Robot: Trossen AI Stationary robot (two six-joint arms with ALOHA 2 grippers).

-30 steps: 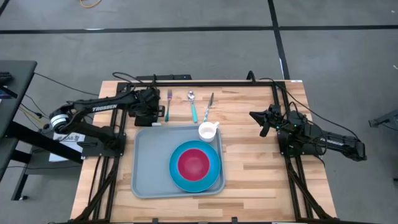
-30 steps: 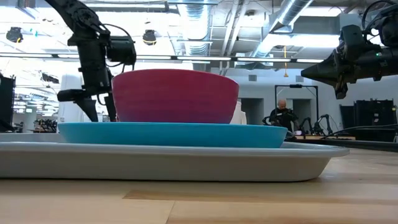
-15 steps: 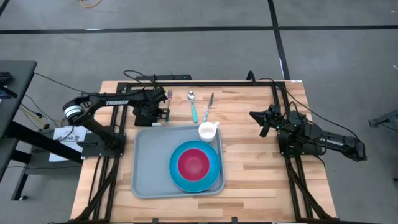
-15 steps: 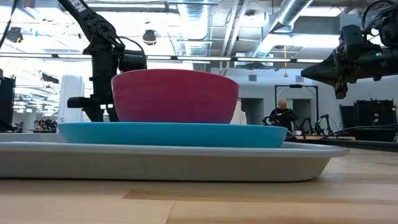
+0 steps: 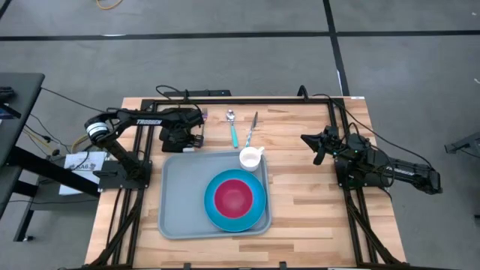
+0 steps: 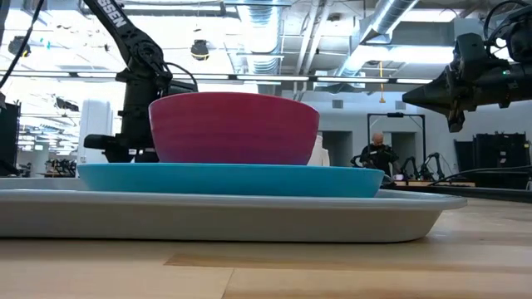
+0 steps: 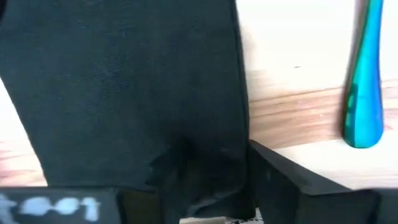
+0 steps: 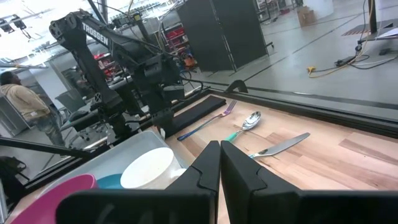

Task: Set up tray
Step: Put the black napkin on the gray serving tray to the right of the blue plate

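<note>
Only the left wrist view showed the left tool pinching a black napkin; the grey-blue tray lay flat; right tool pressed together.

bright even overhead light, soft shadows, glare from ceiling lamps, left wrist view blurred up close

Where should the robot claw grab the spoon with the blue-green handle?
Best on the teal handle, coming straight down from above. The metal spoon with the teal plastic handle lies flat on the wooden table, between a fork and a knife, so a claw should close across its narrow handle, probably near the middle.
</note>
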